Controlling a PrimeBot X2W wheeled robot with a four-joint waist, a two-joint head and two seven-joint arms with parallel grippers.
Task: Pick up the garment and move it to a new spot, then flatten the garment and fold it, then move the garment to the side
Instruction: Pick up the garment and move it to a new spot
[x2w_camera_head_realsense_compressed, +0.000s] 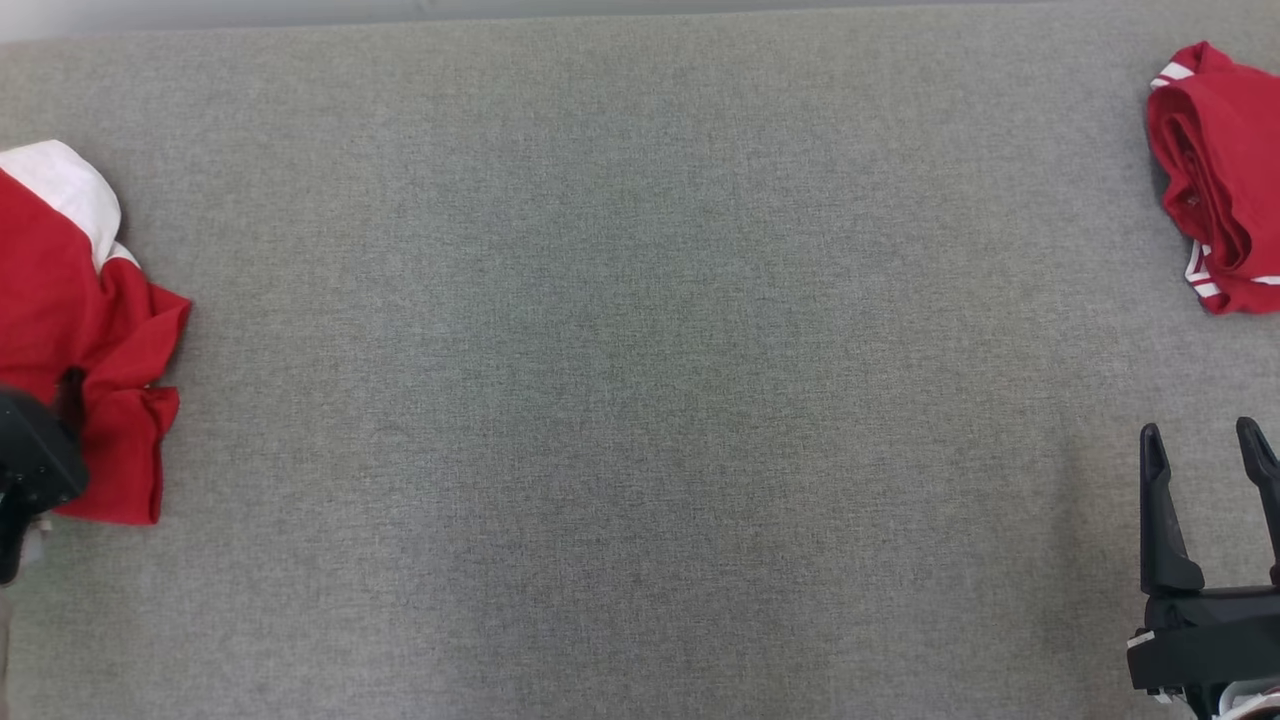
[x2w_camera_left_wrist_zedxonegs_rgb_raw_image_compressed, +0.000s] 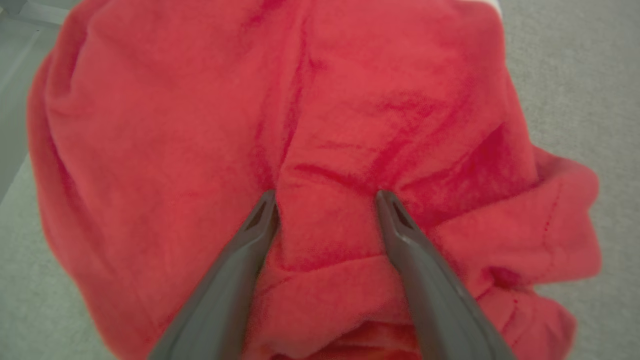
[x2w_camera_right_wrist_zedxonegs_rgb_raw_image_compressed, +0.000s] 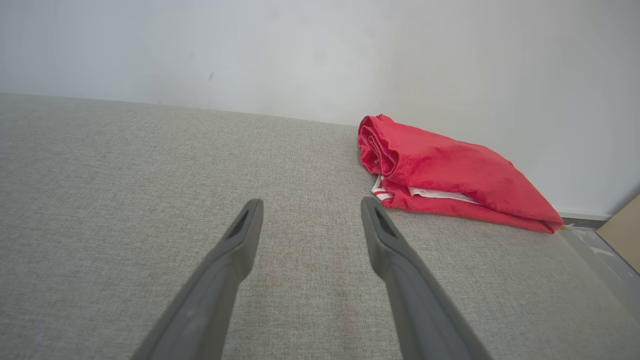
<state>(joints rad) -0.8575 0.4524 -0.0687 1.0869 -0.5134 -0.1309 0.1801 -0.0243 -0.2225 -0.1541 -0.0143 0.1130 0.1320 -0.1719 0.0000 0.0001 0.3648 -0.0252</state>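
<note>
The jaws of our left gripper (x2w_camera_left_wrist_zedxonegs_rgb_raw_image_compressed: 325, 196) stand spread, tips touching the crumpled red garment (x2w_camera_left_wrist_zedxonegs_rgb_raw_image_compressed: 175, 125) bunched between them, nothing yet lifted, flattened or folded, we judge, while our right gripper (x2w_camera_right_wrist_zedxonegs_rgb_raw_image_compressed: 310, 202) hangs unclenched, a folded red garment (x2w_camera_right_wrist_zedxonegs_rgb_raw_image_compressed: 450, 170) well beyond its tips.

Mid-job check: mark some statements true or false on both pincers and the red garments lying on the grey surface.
1. The right pincer is open over the bare grey fabric surface. True.
2. The left pincer is shut on the crumpled red-and-white garment. False: its jaws stand open, tips at the cloth.
3. A folded red garment with white stripes lies at the robot's far right. True.
4. The two garments touch. False: a wide stretch of surface separates them.
</note>
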